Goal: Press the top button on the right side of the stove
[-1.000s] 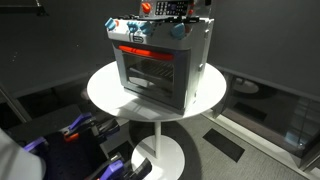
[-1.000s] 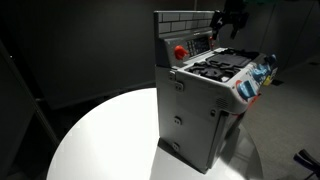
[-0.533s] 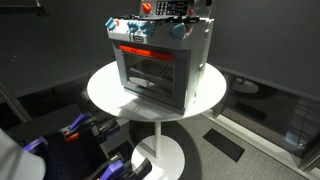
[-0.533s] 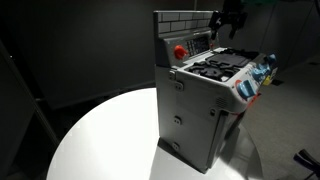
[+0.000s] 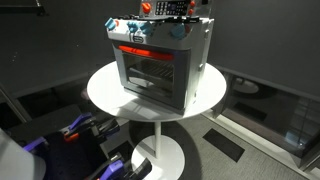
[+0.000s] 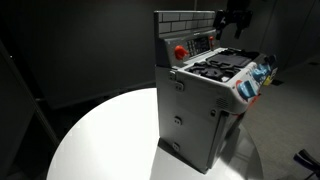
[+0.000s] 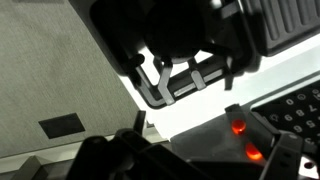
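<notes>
The stove (image 5: 160, 62) is a small grey toy oven with a glass door, a red strip and pale blue knobs, standing on a round white table (image 5: 105, 92). It also shows in an exterior view (image 6: 205, 100) from its side, with black burners on top and a red button on its back panel. My gripper (image 6: 236, 20) hangs just above the stove's back panel, near its far top corner, and also shows in an exterior view (image 5: 190, 8). In the wrist view two red glowing buttons (image 7: 236, 127) show between my dark fingers (image 7: 215, 160), which look apart and empty.
The table stands on a white pedestal foot (image 5: 160, 155). Purple-and-black gear (image 5: 70, 135) lies on the floor beside it. A grey brick-pattern backboard (image 6: 185, 20) rises behind the burners. Dark walls surround the scene.
My gripper has shifted slightly sideways and up over the stove's back panel. The stove has not moved.
</notes>
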{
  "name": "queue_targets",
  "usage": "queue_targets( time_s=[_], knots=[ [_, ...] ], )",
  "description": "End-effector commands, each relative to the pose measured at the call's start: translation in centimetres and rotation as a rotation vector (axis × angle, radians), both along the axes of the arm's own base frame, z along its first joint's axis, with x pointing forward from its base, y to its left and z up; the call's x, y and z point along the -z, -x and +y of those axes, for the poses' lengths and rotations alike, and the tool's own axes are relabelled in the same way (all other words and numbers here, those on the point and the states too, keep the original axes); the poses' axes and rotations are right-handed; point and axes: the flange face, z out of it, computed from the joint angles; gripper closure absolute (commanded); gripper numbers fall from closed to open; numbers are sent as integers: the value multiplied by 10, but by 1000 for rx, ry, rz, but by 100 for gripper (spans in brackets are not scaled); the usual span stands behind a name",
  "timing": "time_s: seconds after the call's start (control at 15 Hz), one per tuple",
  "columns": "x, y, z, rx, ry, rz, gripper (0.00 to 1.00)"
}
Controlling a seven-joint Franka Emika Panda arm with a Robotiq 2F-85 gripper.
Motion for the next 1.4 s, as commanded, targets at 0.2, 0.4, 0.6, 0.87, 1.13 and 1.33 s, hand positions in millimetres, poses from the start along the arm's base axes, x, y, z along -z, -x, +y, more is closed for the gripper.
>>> queue_targets(
  time_s=[0.2,0.4,0.6,0.87,1.13,1.33],
  knots=[
    [-17,38,-4,-61,-44,113,0],
    [-18,60,0,-104,-67,182,0],
    [-20,83,3,-141,-67,244,0],
    [-24,112,6,-143,-36,261,0],
    [-28,133,10,-145,-8,244,0],
    [-28,144,11,-147,-3,245,0]
  ],
)
